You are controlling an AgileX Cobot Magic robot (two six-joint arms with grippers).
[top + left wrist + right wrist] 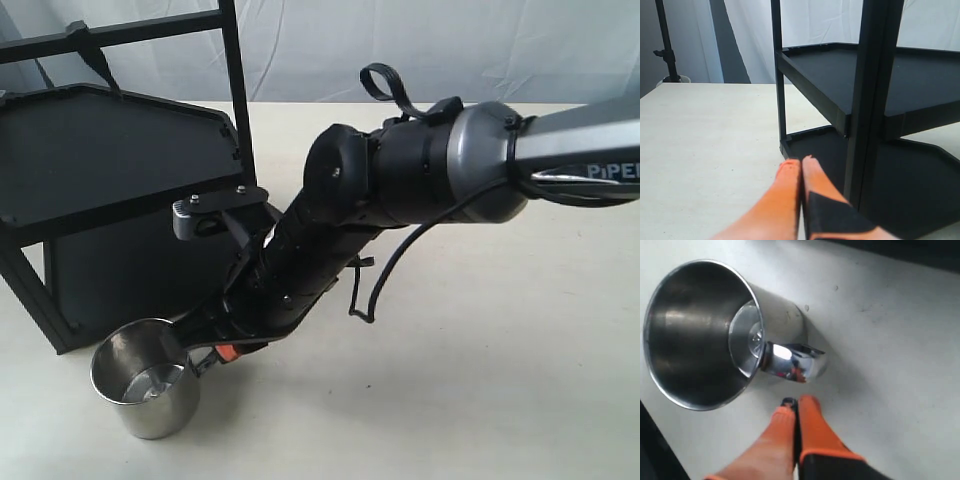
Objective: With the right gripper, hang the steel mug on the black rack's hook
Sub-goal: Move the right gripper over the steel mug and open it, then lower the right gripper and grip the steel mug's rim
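You have the steel mug (146, 388) in polished metal, mirror-bright: its wall throws back the pale worktop (480, 380), and its looped handle (792, 362) carries an orange glint. Inside, the metal reads duller, a brushed grey with soft highlights. The black rack (110, 160) is matt throughout, trays and posts alike, taking almost no shine. Your worktop looks smooth and matt, off-white with faint specks. The right gripper (795, 412) has orange fingers of smooth, satin-looking plastic, and the left gripper (801, 170) shows the same finish. The arm housing (470, 165) is semi-gloss black and grey. Behind hangs creased white cloth (450, 45).
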